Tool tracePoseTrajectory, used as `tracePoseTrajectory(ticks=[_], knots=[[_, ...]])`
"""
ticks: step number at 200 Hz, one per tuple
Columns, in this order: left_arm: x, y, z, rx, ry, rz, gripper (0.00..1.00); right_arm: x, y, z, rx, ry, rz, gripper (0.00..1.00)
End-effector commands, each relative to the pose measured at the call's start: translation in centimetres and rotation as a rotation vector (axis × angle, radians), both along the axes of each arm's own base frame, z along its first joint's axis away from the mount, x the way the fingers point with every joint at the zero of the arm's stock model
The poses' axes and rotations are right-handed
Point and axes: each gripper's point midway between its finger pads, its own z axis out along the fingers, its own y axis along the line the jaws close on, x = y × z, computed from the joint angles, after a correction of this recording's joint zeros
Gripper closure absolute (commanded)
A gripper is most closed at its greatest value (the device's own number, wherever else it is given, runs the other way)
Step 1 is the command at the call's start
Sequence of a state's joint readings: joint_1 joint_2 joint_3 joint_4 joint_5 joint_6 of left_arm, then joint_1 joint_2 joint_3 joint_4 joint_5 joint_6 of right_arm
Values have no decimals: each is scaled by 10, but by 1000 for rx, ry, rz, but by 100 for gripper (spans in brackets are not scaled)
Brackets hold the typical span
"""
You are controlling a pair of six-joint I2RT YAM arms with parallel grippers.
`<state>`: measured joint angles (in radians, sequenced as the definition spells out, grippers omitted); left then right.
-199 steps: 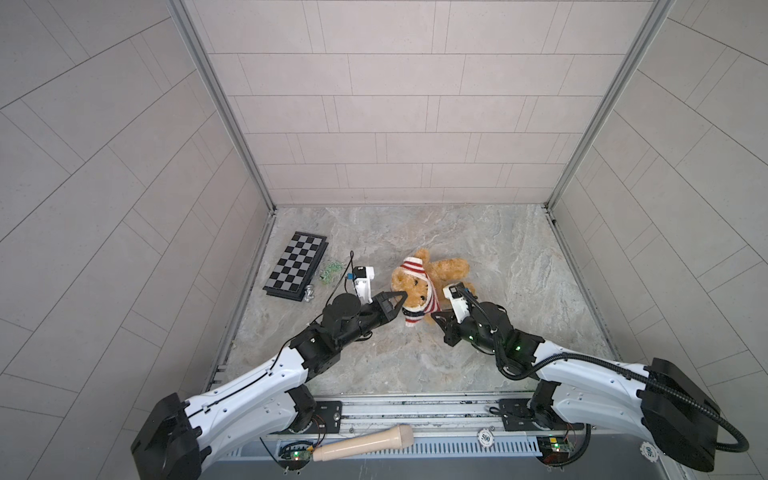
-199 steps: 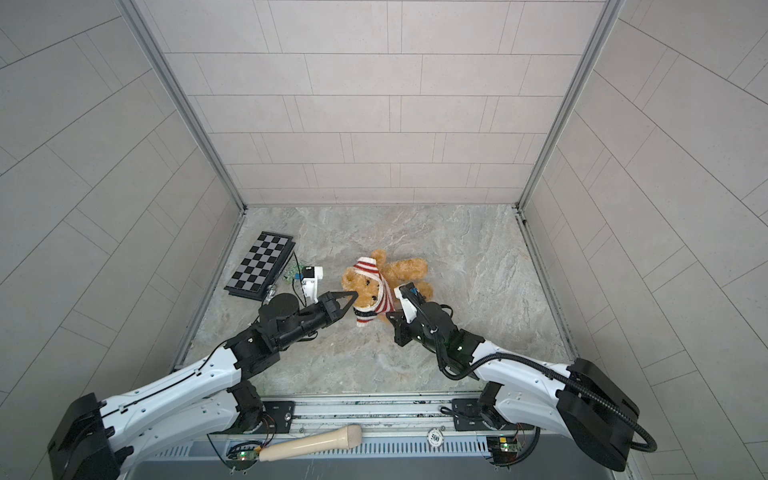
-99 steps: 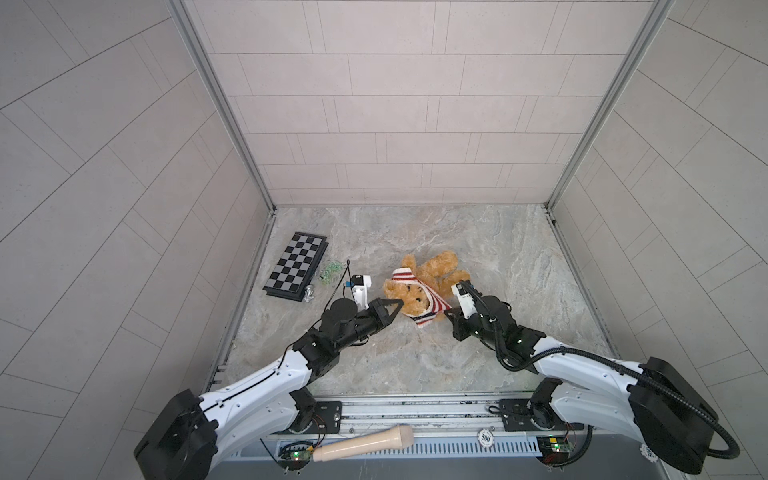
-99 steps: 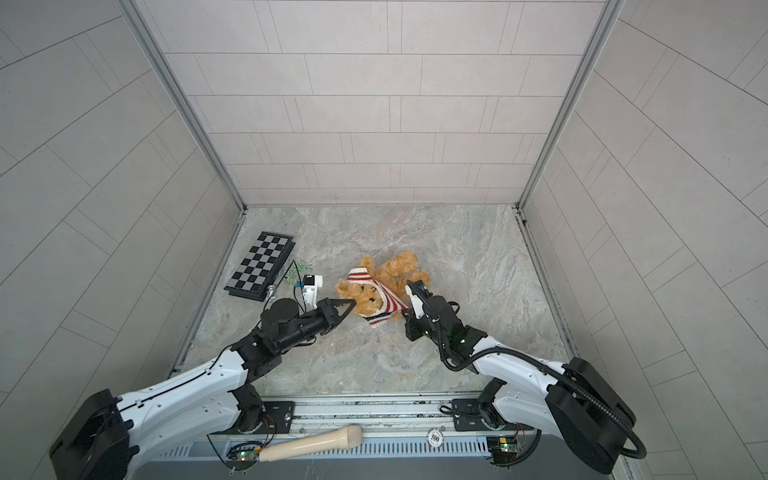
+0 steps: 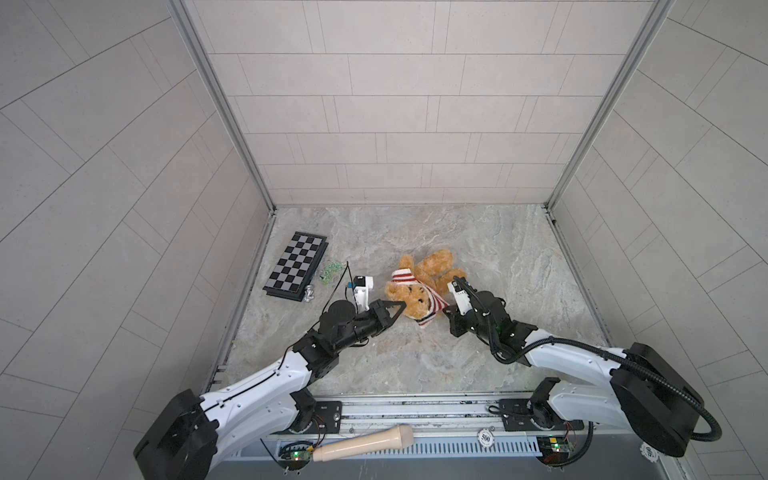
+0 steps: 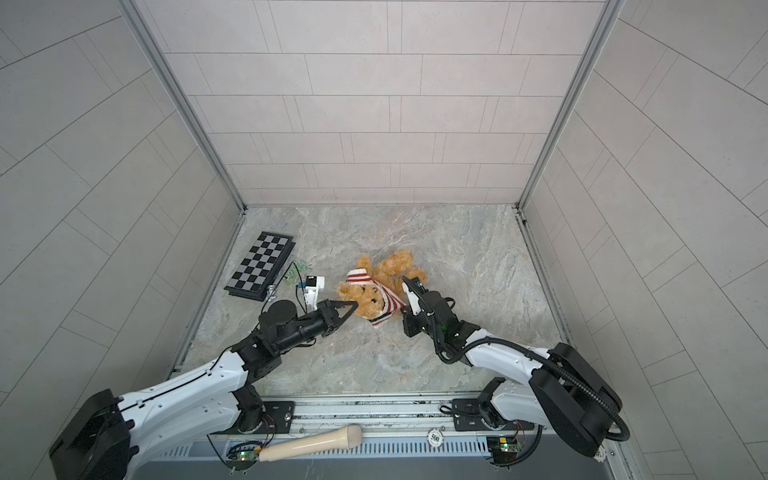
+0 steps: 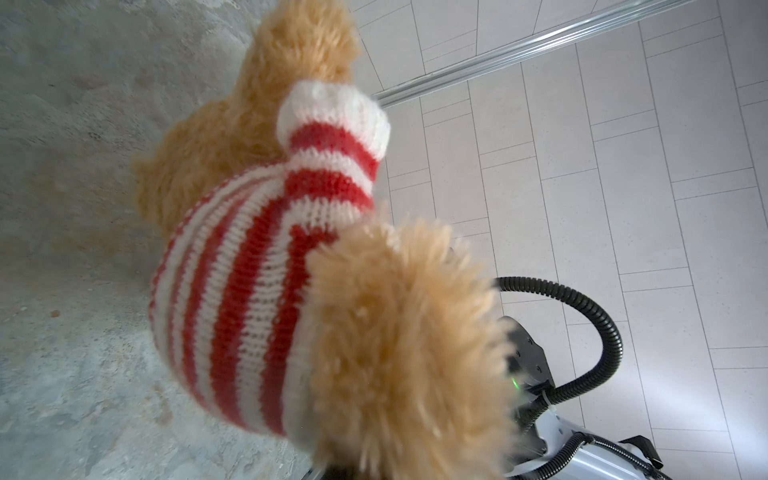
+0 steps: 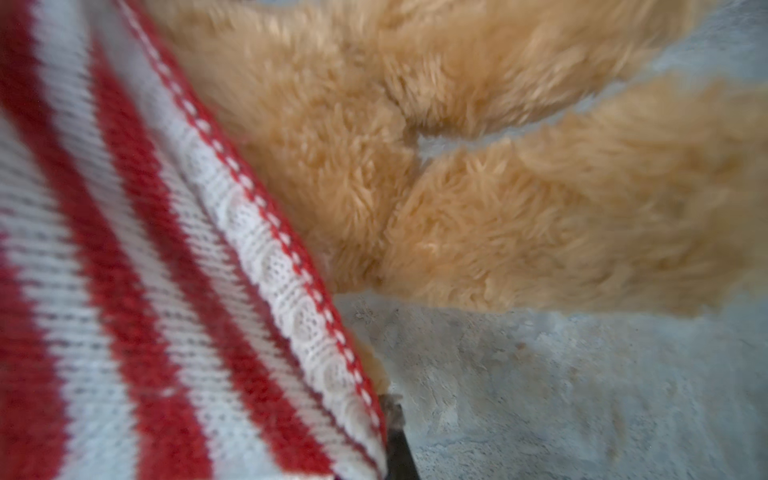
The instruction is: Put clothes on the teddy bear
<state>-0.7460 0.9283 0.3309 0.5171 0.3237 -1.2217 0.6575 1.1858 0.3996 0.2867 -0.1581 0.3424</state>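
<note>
Over the last second the striped sweater (image 5: 434, 308) has been drawn out slantwise across the teddy bear (image 5: 434, 264), which lies on the surface (image 5: 415, 361) between the two claws. The right claw (image 5: 446, 312) is clenched on the hem just ahead of it. The left claw (image 5: 400, 306) is clenched against the head, grasping what I cannot tell. The head looks through, while the sleeves likely remain.

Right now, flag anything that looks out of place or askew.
The red-and-white striped sweater sits askew on the teddy bear: it is bunched diagonally around the head and neck, while the torso and legs lie bare.
</note>
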Motion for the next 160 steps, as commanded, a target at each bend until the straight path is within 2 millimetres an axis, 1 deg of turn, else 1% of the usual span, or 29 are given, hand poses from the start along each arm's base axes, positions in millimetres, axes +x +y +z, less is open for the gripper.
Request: tracePoseTrajectory(ticks=[1,22,47,63,80,104,119,140,160], knots=[[4,-7,45,-139,-128,18,100,-20,0,-3,-45,-17,74,85],[6,-14,40,-136,-113,37,100,-36,3,7,-40,-91,128,69],[12,-11,36,-145,-98,87,100,-53,1,16,-65,-153,146,53],[15,-11,37,-145,-99,107,100,-62,1,25,-66,-188,152,50],[15,-14,35,-120,-93,112,100,-71,7,43,-33,-246,171,47],[16,-17,32,-99,-81,117,100,-81,16,68,18,-309,194,38],[16,-19,30,-94,-75,119,100,-84,24,79,66,-318,211,33],[18,-23,28,-89,-65,117,100,-82,35,79,103,-302,218,26],[17,-30,29,-86,-65,98,100,-78,48,75,116,-281,222,26]])
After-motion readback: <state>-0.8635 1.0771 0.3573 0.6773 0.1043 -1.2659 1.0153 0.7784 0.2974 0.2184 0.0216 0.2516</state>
